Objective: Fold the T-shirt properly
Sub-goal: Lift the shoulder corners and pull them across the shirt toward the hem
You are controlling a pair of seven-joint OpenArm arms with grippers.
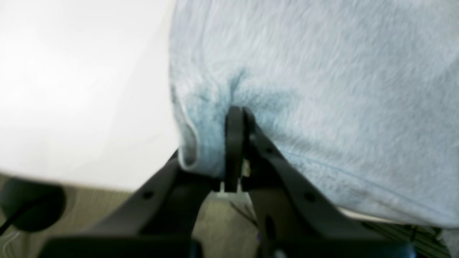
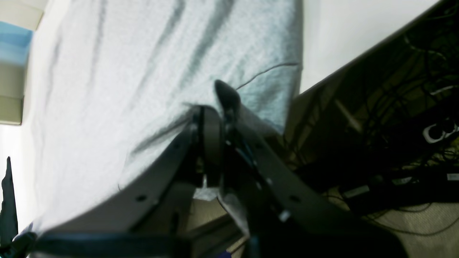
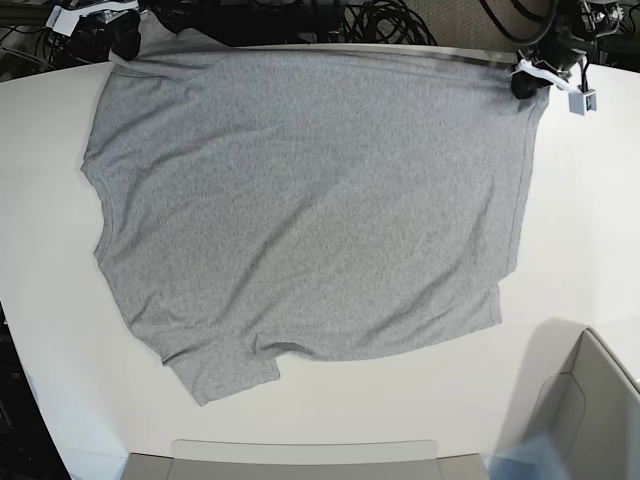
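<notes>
Left wrist: left gripper (image 1: pixel 236 113) pressed together on a fold of the T-shirt (image 1: pixel 322 89), pinching its hem just inside the corner. Fabric puckers at the pinch. White table (image 1: pixel 71 89) beside the shirt, its edge right under the gripper.

Right wrist: right gripper (image 2: pixel 218 104) also closed on cloth, shoulder/sleeve area of the T-shirt (image 2: pixel 143 71) caught between the fingers. Long creases run away from the grip, so the cloth looks under light tension. Table (image 2: pixel 333 32) beside the shirt, dark cable clutter (image 2: pixel 394 125) beyond the table edge.

Base: T-shirt (image 3: pixel 310 200) spread out, plain side up, near part on the table (image 3: pixel 590 220), far edge held up. One side of the shirt along the far table edge, both grippers at its two ends: right gripper (image 3: pixel 125 42) at the shoulder/sleeve, left gripper (image 3: pixel 525 82) at the hem corner. A sleeve (image 3: pixel 225 370) sticks out at the near side. Neck not clear; it seems to point toward the left edge, with the long axis running left to right. A box rim (image 3: pixel 590 400) sits near the shirt's near corner.

Handling judgement: light, soft, limp cotton, not slippery, not fragile; it will sag and wrinkle. One hem corner and the shoulder/sleeve on the same side are the sensible hold, both lifted together.
</notes>
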